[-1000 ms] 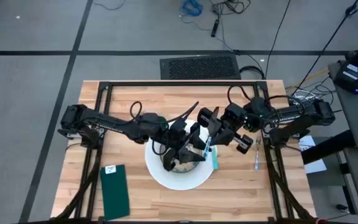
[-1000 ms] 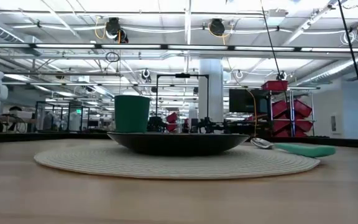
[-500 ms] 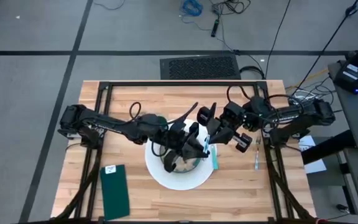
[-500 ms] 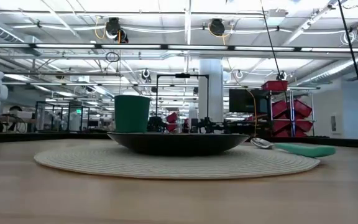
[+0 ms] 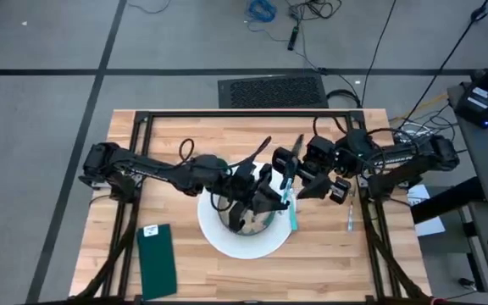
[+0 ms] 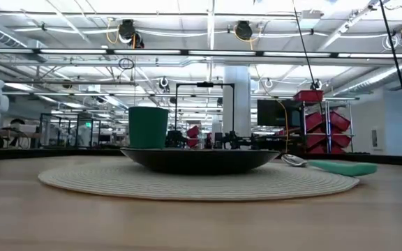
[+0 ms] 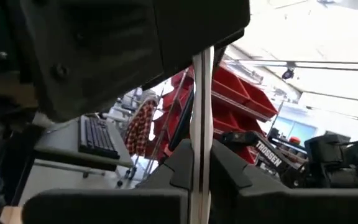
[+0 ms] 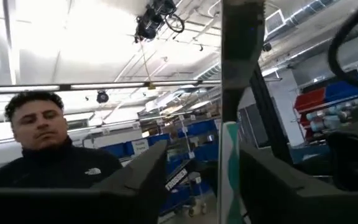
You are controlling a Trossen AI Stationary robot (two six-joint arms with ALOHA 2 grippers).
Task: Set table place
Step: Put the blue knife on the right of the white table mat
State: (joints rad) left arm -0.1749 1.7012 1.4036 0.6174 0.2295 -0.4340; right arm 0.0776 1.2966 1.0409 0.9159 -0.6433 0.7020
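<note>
The napkin (image 5: 158, 261) lies on the table (image 5: 329, 263), well left of the left gripper (image 5: 269, 196), which seems to pinch a thin utensil (image 7: 201, 124) over the bowl (image 6: 199, 160). Just beside it, the right gripper (image 5: 291, 174) squeezes a teal-handled utensil (image 5: 288, 182).

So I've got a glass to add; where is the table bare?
The table is bare along its near edge, between the green napkin and the right frame rail, and along the far edge. The middle is crowded: both hands meet over the white placemat.
</note>
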